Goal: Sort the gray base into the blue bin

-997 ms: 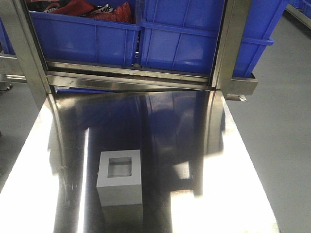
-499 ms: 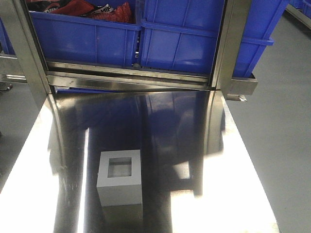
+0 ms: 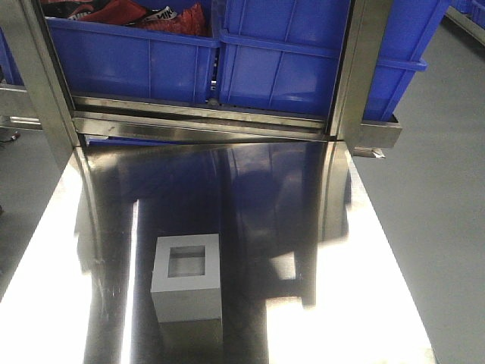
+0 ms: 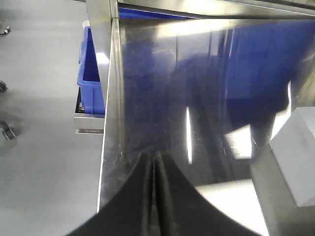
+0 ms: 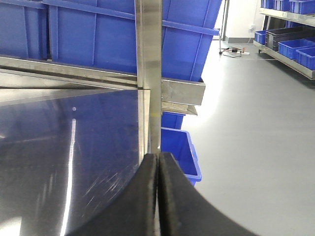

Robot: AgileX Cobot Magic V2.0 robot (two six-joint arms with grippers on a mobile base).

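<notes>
Gray base (image 3: 187, 277): sits on the shiny steel bench (image 3: 364, 288) at lower left of centre in the front view, with its square recess facing up. Nothing touches it. In the left wrist view its corner shows at the right edge.
Blue bin (image 3: 284, 64): upper middle of the front view, on the rack behind the bench and well apart from the base.
Left end effector (image 4: 153, 160): fingers pressed together with nothing between them, over the bench's left part and short of the base.
Right end effector (image 5: 158, 160): closed on nothing, near the bench's right edge.
Handling: the base looks rigid and matte, so the pads should grip it well. The recess suggests it is hollow and probably light. The polished bench may let it slide if it is nudged.
Where to hold: probably across two opposite flat outer walls, or by pinching one wall through the recess.
Count: one gray base and two end effectors. Two bins stand side by side at the top of the front view, and the left bin (image 3: 129, 57) holds red items (image 3: 121, 11). Each wrist view shows a further blue bin below the bench edge.
</notes>
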